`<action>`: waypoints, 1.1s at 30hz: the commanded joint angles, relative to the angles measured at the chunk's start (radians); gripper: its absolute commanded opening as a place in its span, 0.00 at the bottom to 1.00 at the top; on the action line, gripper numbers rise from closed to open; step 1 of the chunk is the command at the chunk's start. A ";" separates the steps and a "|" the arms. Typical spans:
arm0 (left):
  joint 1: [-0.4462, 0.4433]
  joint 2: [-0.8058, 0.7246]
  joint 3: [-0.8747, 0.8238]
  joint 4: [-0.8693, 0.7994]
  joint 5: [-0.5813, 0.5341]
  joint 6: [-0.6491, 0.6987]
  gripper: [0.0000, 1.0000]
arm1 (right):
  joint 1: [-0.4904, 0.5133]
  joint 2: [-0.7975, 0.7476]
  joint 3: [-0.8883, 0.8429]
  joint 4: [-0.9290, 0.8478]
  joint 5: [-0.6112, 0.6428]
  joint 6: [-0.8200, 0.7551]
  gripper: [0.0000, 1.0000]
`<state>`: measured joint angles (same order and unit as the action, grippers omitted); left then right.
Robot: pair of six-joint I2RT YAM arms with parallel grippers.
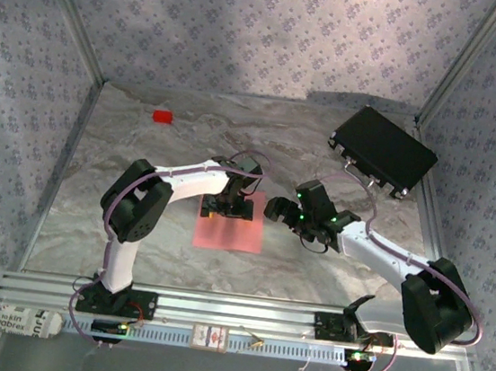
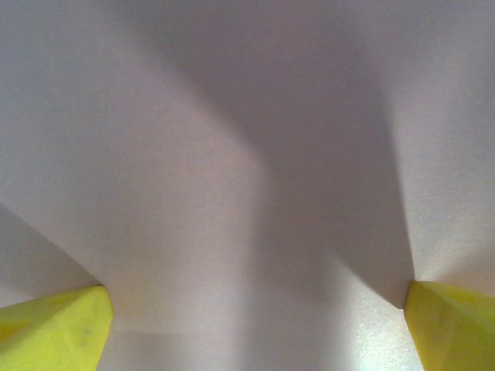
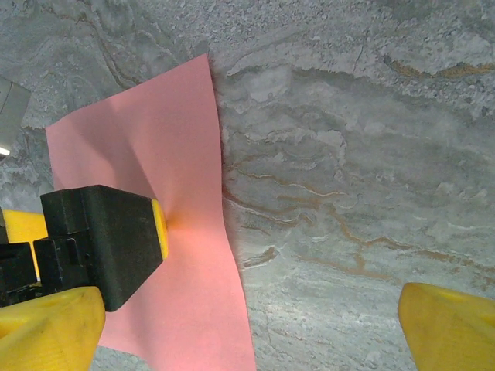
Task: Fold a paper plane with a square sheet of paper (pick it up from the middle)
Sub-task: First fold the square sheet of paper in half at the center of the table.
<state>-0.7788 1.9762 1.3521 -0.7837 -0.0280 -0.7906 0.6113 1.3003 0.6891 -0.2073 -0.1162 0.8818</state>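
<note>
Top external view gives us the square sheet of paper (image 1: 228,233) lying flat near the middle of the marbled surface (image 1: 125,152), just ahead of the arm bases. We see no fold in it yet, so we judge the task barely begun: lifting it from the middle and every crease remain. The left pincer (image 1: 229,207) stands on the sheet, jaws spread wide, tips pressing the paper, nothing gripped. The right pincer (image 1: 279,209) hovers released just beside the sheet's right edge. The black case (image 1: 382,150) sits at the far right, apparently closed; we cannot tell its contents.
</note>
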 commanded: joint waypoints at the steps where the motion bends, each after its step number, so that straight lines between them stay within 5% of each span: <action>1: -0.005 0.067 -0.059 0.030 0.070 -0.001 0.95 | 0.008 0.011 0.028 -0.024 0.021 -0.006 0.99; 16: -0.006 0.030 -0.065 0.026 0.056 -0.004 0.89 | 0.013 -0.012 0.024 -0.040 0.044 -0.003 0.99; 29: -0.006 -0.082 -0.122 0.099 0.065 0.036 0.47 | 0.019 -0.048 0.001 -0.046 0.071 0.017 0.99; 33: -0.006 -0.117 -0.133 0.135 0.094 0.042 0.43 | 0.020 -0.060 -0.001 -0.057 0.084 0.021 0.99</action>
<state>-0.7773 1.8915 1.2438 -0.6941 0.0025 -0.7601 0.6239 1.2613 0.6926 -0.2222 -0.0628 0.8864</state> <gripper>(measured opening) 0.438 0.991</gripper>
